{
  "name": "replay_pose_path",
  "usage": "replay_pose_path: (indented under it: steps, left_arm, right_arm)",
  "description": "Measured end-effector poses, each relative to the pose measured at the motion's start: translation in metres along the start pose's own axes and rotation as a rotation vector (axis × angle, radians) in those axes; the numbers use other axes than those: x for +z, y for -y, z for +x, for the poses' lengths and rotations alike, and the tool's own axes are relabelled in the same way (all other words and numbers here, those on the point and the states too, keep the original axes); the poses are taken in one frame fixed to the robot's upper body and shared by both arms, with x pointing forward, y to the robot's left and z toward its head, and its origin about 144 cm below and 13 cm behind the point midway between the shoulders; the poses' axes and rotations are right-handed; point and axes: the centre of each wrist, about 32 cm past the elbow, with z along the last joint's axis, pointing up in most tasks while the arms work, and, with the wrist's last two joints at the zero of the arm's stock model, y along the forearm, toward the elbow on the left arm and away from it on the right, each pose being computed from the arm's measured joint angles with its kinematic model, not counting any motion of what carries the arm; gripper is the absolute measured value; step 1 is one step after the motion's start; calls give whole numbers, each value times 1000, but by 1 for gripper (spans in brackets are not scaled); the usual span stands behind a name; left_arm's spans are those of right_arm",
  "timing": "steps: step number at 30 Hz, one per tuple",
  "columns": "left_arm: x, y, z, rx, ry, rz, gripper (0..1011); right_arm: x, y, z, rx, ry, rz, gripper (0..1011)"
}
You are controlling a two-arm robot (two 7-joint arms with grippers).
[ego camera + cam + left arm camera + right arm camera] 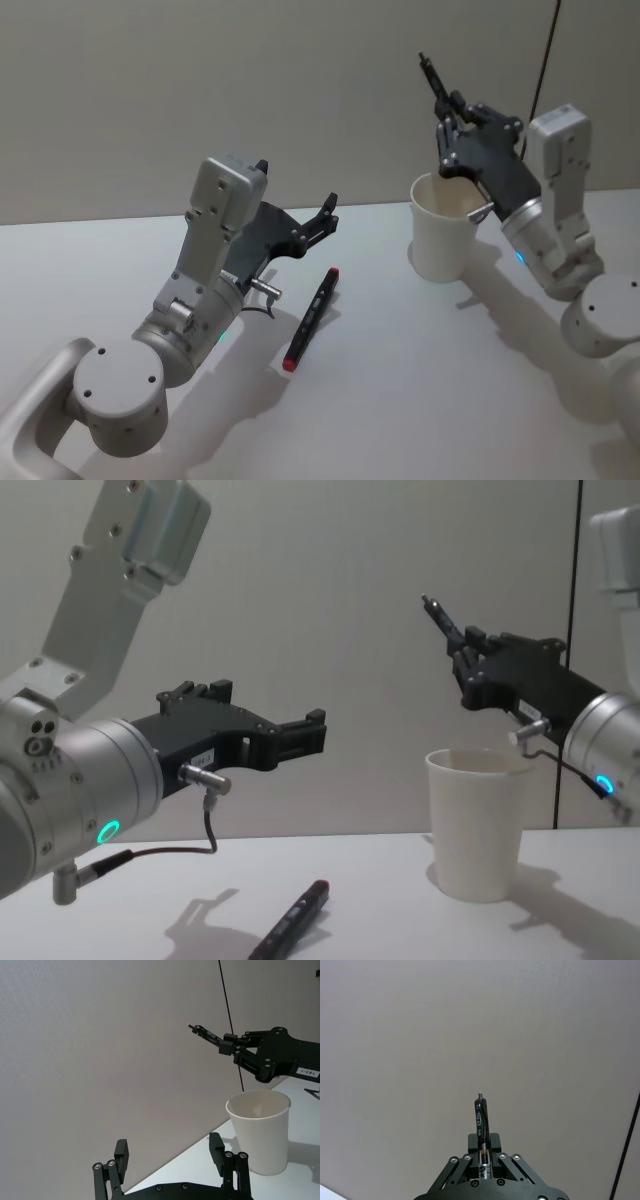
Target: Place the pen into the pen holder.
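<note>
Found the left gripper (pixel 169 1147) over the left half of the table (pixel 420 390), raised clear of the surface and pointing forward and to the right. Found its jaws spread wide, holding nothing. Noted a loose pen (pixel 311 318), black with red ends, lying flat on the table just below and ahead of that gripper, touched by neither jaw. Placed it between the left arm and the paper cup (pixel 440 250), well apart from the cup.

Recorded the paper cup right of centre, standing upright on the table: white, tapered, rolled rim, mouth open to the top.

Found the right gripper (pixel 468 645) in the air above the cup, over the right side of the rim and apart from it. Found its jaws drawn in narrow and clamped on a second pen (pixel 481 1120). Noted that second pen as black with pale lettering on the barrel, gripped near one end, and slanting up and to the left out of the jaws. Noted its free end as small and metallic against the wall (pixel 200 90). Confirmed it wholly above the cup and touching no part of it; not yet lowered inside. Marked a thin dark cable (pixel 545 60) running down the wall behind the right arm.
</note>
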Motion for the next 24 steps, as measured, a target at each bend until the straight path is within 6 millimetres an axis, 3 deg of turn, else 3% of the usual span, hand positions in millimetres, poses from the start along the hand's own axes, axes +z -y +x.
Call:
replay_pose_path:
  steps: [20,24]
  left_arm:
    - [0,0,0,0,0,0,1003]
    - [0,0,0,0,0,0,1003]
  right_arm:
    - [-19,3,-13,40,40,11,126]
    - [-21,3,-15,43,45,12,190]
